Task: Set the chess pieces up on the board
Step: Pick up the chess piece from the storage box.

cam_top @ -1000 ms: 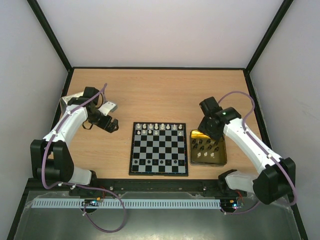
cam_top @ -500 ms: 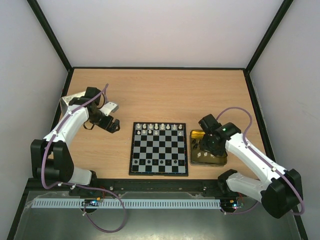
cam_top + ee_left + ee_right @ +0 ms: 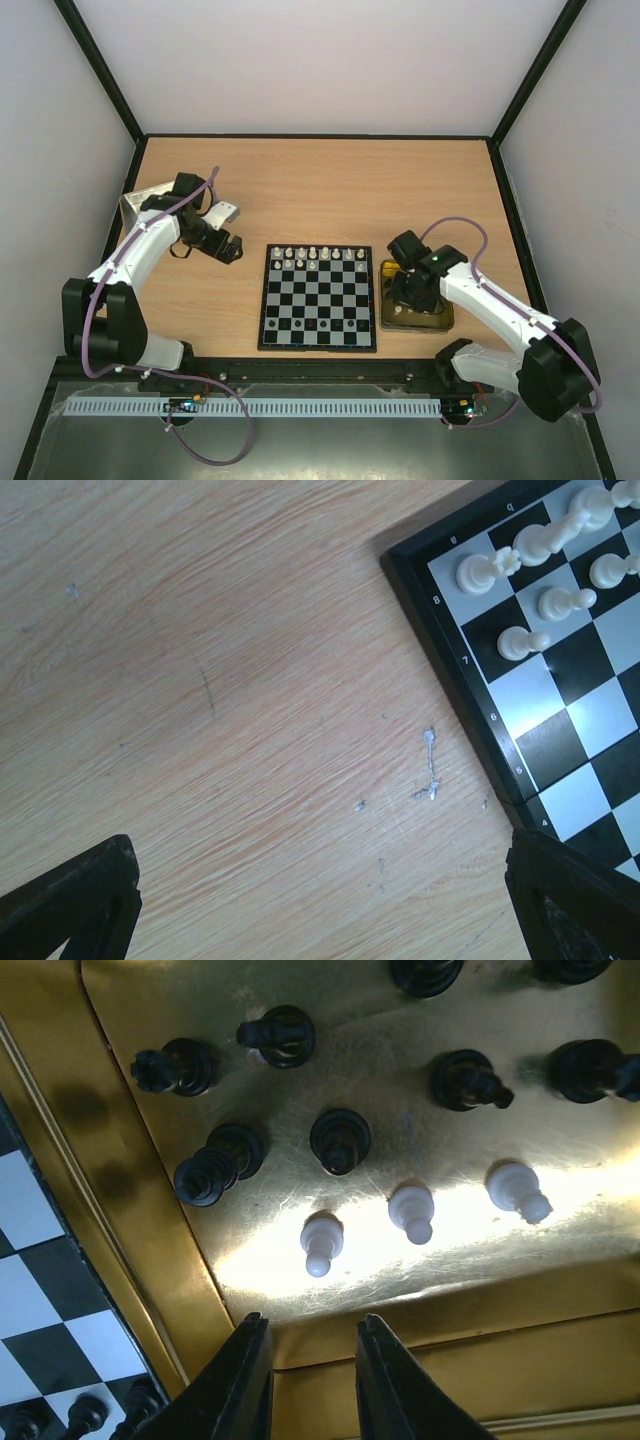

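My right jaws are lower now over the gold tin (image 3: 340, 1060), a little open above white chess pieces (image 3: 411, 1208). My left jaws stay wide open, far off.

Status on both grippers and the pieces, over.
Left gripper open, empty, over table beside board. Right gripper open, empty, over tin, three white pawns just ahead. Black pieces crowd behind them.

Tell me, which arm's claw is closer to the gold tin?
Right. The right gripper hovers directly over the gold tin; the left gripper is on the other side of the board, off its far-left corner.
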Robot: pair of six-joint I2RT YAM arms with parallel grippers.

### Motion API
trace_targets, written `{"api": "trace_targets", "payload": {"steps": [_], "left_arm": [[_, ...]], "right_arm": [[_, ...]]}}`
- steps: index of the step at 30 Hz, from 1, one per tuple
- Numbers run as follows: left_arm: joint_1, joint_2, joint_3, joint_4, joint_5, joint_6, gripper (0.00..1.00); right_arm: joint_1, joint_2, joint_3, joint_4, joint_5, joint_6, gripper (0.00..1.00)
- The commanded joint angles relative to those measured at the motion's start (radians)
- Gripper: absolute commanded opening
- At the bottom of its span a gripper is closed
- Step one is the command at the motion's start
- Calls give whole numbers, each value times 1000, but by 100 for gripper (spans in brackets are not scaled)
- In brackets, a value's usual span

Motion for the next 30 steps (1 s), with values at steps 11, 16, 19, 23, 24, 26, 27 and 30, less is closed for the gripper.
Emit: {"api": "trace_targets", "payload": {"steps": [11,16,19,23,24,26,27,30], "left_arm": [[-4,-23,-16,18,-25,-17,99],[-4,-21,-15,17,-29,-14,99],[-4,-20,-13,17,-31,-13,99],[-5,-17,-5,14,-31,-13,99],[-5,-16,-3,14,-32,-13,99],[-4,-16,-3,12,-36,-11,99],[-5,-16,-4,13,-38,-10,99],[-5,-16,-7,13,-42,-7,99]], "right_arm": [[20,69,-68,87,-29,-1,22],[20,97,-80,124,-23,5,22],[20,118,-72,135,-1,3,22],[19,148,-67,150,13,3,19],[19,154,-68,152,15,2,19],[18,160,-69,152,26,4,16],[18,158,-71,153,28,4,14],[18,152,-73,143,31,2,10]]}}
